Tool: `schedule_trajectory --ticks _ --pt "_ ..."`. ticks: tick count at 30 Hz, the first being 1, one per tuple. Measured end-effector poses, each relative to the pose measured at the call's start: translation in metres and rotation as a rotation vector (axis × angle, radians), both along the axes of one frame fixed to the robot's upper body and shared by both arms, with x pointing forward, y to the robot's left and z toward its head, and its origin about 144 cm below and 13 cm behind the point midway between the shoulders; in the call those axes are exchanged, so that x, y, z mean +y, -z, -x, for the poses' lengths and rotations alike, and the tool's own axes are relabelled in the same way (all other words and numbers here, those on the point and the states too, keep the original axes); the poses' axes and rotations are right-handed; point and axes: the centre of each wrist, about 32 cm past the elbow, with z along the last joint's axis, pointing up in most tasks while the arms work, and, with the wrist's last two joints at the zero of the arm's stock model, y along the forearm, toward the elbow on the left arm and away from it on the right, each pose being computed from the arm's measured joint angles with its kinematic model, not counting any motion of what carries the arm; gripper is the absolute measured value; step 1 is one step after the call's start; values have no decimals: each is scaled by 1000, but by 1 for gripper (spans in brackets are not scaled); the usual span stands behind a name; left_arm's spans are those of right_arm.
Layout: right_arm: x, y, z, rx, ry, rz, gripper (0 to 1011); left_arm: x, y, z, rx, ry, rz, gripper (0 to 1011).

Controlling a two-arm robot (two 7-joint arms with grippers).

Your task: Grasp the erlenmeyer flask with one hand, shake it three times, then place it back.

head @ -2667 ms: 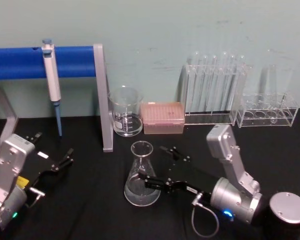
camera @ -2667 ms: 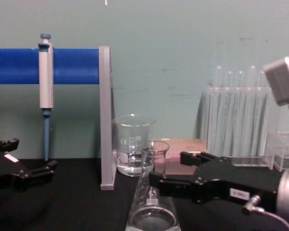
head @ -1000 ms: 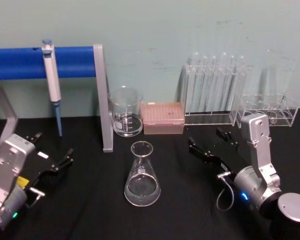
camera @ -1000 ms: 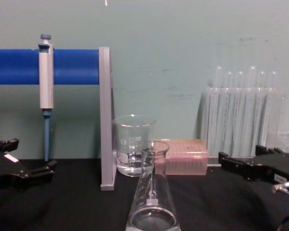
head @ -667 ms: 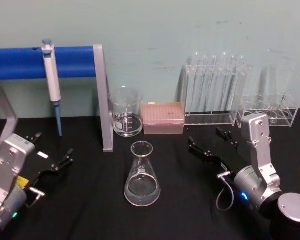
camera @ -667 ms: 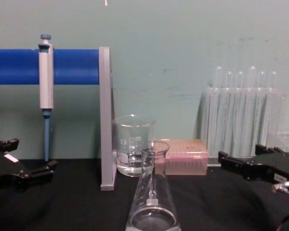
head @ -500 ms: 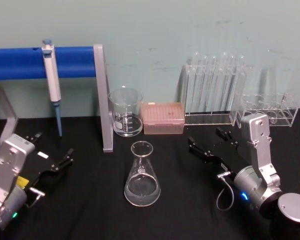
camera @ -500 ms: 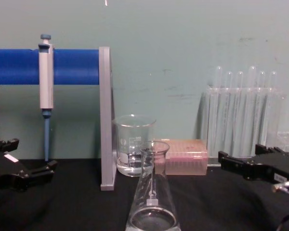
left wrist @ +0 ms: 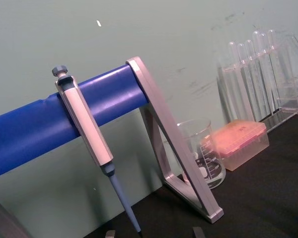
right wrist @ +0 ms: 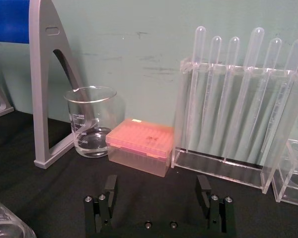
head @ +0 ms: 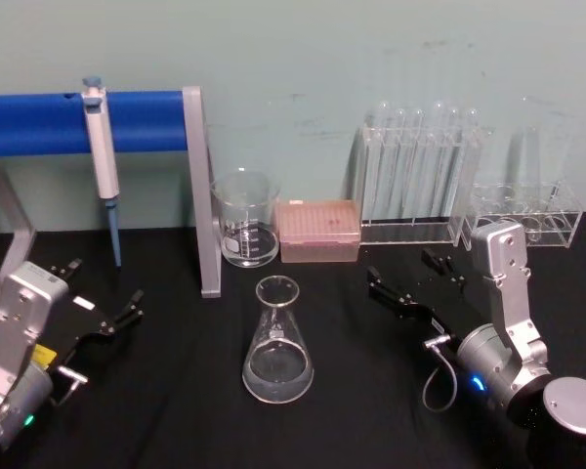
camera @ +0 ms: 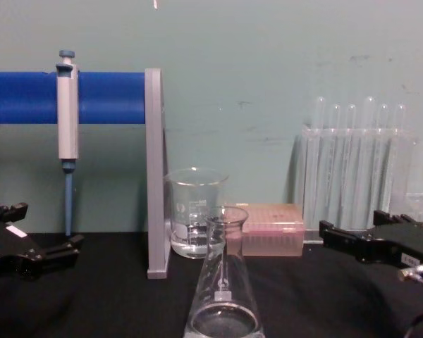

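Note:
The erlenmeyer flask stands upright on the black table, in front of the beaker, with a little clear liquid in its wide base; the chest view has the flask at the near centre, and its base edge shows in a corner of the right wrist view. My right gripper hovers open to the flask's right, well apart from it, with nothing between its fingers. The right gripper points back and to the left, toward the tip box. My left gripper rests open at the left side of the table, far from the flask.
Behind the flask stand a glass beaker, a pink tip box and a rack of test tubes. A smaller clear rack sits far right. A blue bar on grey legs holds a pipette at the left.
My right gripper, earlier around the flask's neck, has let go and drawn back to the right. Over the last second nothing has moved.

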Motion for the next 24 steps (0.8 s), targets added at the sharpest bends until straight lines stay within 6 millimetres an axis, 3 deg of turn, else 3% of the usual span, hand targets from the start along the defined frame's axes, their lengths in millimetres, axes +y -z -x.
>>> schedule_trajectory --ticks 24 --pt "0 0 0 0 0 0 1000 0 0 0 0 0 0 1001"
